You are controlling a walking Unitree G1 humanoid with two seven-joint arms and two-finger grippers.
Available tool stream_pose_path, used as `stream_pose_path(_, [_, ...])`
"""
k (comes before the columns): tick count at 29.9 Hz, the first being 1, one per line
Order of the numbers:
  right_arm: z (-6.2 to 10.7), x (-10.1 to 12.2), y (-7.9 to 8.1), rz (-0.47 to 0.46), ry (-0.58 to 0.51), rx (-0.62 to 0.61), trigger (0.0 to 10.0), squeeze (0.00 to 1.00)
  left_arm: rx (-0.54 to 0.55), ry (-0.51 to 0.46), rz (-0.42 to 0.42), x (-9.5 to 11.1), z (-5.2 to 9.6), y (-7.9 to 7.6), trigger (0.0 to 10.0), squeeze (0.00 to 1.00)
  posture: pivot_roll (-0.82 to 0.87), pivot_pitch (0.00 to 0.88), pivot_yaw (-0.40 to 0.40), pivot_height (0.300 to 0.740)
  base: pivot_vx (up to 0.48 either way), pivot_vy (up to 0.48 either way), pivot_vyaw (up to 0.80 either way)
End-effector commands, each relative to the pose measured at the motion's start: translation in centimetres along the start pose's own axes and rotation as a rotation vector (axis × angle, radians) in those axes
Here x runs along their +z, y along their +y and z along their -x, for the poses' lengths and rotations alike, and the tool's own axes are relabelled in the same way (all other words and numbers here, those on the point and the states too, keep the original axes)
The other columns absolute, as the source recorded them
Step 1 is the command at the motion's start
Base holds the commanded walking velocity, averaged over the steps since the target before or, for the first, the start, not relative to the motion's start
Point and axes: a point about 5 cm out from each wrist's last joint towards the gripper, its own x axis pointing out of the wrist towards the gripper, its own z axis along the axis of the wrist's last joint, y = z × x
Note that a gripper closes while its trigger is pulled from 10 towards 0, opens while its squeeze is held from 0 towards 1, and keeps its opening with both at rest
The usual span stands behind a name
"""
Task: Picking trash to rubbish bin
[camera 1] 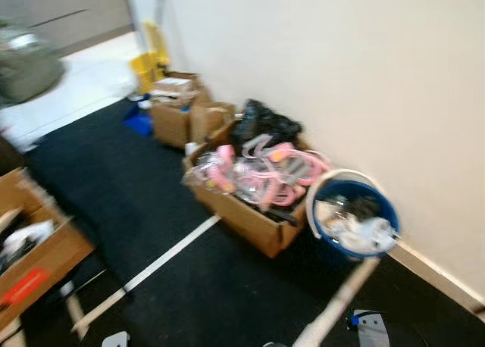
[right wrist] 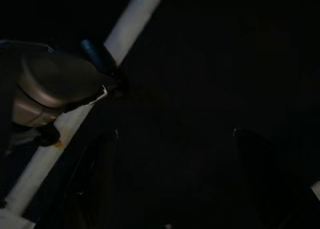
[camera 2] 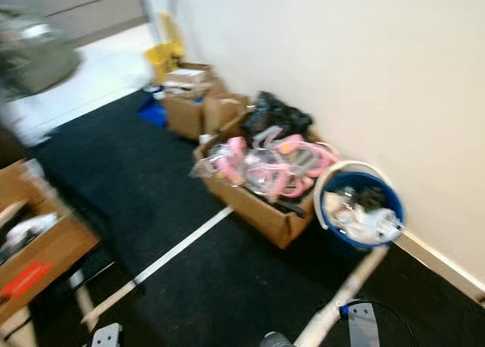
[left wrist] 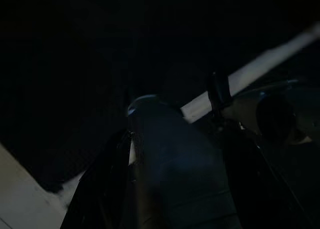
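Carpet (camera 1: pixel 151 203), dark and crossed by a pale tape line (camera 1: pixel 163 260), runs along a white wall (camera 1: pixel 364 74). Against the wall stand cardboard boxes, the nearest box (camera 1: pixel 246 211) heaped with pink plastic (camera 1: pixel 258 169). Just beside it sits the blue rubbish bin (camera 1: pixel 383 203), white-rimmed, holding crumpled pale trash (camera 1: pixel 356 226). Everything is blurred. Both wrist views are very dark: the left gripper (left wrist: pixel 175 189) and the right gripper (right wrist: pixel 175 179) hang above the carpet, and I cannot tell their finger state.
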Motion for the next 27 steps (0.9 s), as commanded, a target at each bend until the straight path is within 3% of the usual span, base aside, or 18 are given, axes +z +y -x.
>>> stream_pose_path(1, [0.02, -0.53, 0.29, -0.007, 0.022, 0.005, 10.0, 0.0, -0.002, 0.04, 0.002, -1.05, 0.16, -0.07, 10.0, 0.0, -0.05, 0.058, 0.085, 0.74, 0.0, 0.0, -0.77])
stream_pose_path(12, [0.03, -0.62, 0.21, 0.011, 0.028, -0.001, 10.0, 0.0, -0.037, 0.071, -0.069, -1.16, -0.1, -0.81, 10.0, 0.0, -0.06, 0.058, 0.087, 0.74, 0.0, 0.0, -0.77])
stream_pose_path(27, [0.02, -0.64, 0.39, 0.02, 0.03, 0.0, 10.0, 0.0, -0.055, 0.088, -0.105, -1.2, -0.18, -1.06, 10.0, 0.0, -0.07, 0.053, 0.089, 0.74, 0.0, 0.0, -0.77])
